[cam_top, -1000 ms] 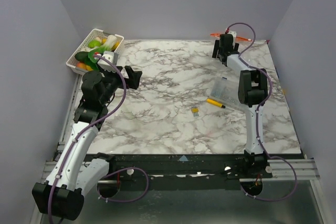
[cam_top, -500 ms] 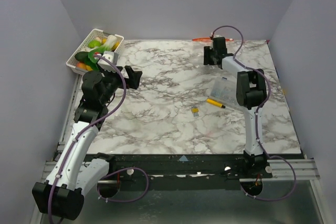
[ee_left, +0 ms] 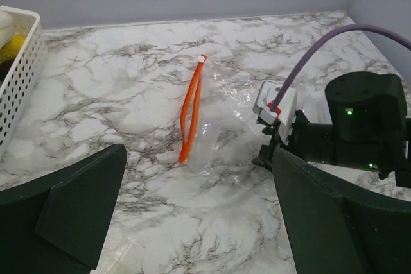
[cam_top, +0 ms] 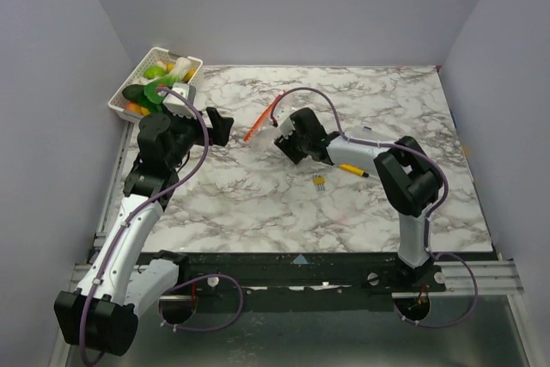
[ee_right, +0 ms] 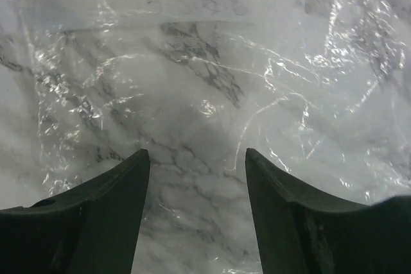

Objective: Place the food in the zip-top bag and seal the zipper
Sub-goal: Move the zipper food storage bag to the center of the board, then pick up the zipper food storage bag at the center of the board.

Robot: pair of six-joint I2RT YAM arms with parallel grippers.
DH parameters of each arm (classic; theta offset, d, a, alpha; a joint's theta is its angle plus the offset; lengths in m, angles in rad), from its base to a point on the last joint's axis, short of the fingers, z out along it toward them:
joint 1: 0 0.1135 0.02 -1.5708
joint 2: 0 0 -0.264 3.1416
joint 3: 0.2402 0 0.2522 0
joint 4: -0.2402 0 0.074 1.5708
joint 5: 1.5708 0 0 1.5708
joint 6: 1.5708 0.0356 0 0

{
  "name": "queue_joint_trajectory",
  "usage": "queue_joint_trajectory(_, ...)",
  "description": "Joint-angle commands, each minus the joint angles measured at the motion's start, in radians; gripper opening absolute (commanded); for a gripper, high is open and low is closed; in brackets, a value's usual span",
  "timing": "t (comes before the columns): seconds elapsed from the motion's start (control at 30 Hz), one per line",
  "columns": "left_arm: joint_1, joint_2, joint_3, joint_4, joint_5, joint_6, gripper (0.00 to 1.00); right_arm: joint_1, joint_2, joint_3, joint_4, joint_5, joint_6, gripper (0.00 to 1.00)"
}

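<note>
The zip-top bag point(cam_top: 271, 126) lies flat on the marble near the table's middle, its orange-red zipper point(cam_top: 260, 119) along the left edge. It also shows in the left wrist view point(ee_left: 221, 117), with the zipper point(ee_left: 190, 110). My right gripper point(cam_top: 284, 139) is open, low over the bag's right end; the clear plastic point(ee_right: 192, 62) fills its wrist view, fingers point(ee_right: 103, 210) spread just over it. My left gripper point(cam_top: 220, 126) is open and empty, left of the bag, fingers point(ee_left: 77, 206) wide. The food point(cam_top: 153, 80) sits in the white basket point(cam_top: 121, 97) at the far left.
A yellow marker pen point(cam_top: 352, 168) and a small yellow object point(cam_top: 319, 181) lie right of centre, under the right forearm. The basket's lattice wall point(ee_left: 19, 88) is at the left edge of the left wrist view. Grey walls close in three sides.
The right arm swung from the far back edge down to the table's middle, bringing the bag with it. The bag now lies beside the left gripper. The left arm barely moved.
</note>
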State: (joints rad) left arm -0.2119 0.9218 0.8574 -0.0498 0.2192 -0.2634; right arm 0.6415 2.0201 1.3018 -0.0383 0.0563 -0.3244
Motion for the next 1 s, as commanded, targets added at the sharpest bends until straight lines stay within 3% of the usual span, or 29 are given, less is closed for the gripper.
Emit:
queue_joint_trajectory(0.0, -0.001, 0.026, 0.033, -0.010, -0.023, -0.013, 0.99, -0.026, -0.109, -0.123, 0.118, 0.133, -0.065, 0.65)
queue_joint_trajectory(0.1, -0.002, 0.044, 0.040, -0.015, -0.021, -0.017, 0.99, -0.026, -0.172, -0.185, 0.187, 0.192, -0.049, 0.71)
queue_joint_trajectory(0.23, -0.002, 0.041, 0.043, -0.018, -0.020, -0.023, 0.99, -0.026, -0.226, -0.136, 0.141, 0.246, 0.103, 0.76)
queue_joint_trajectory(0.43, -0.001, 0.000, 0.037, -0.018, -0.046, -0.016, 0.99, -0.026, -0.255, -0.020, -0.004, 0.315, 0.581, 0.81)
queue_joint_trajectory(0.6, -0.001, -0.041, 0.030, -0.019, -0.086, -0.001, 0.99, -0.022, -0.159, 0.168, -0.185, 0.274, 0.990, 1.00)
queue_joint_trajectory(0.67, -0.001, -0.058, 0.026, -0.021, -0.098, 0.002, 0.98, -0.009, -0.096, 0.272, -0.287, 0.286, 1.094, 1.00)
queue_joint_trajectory(0.73, -0.001, -0.077, 0.024, -0.024, -0.112, 0.004, 0.99, 0.015, -0.034, 0.384, -0.400, 0.347, 1.149, 1.00)
queue_joint_trajectory(0.97, -0.002, -0.145, 0.001, -0.011, -0.152, -0.002, 0.99, 0.077, 0.153, 0.637, -0.530, 0.503, 1.119, 1.00)
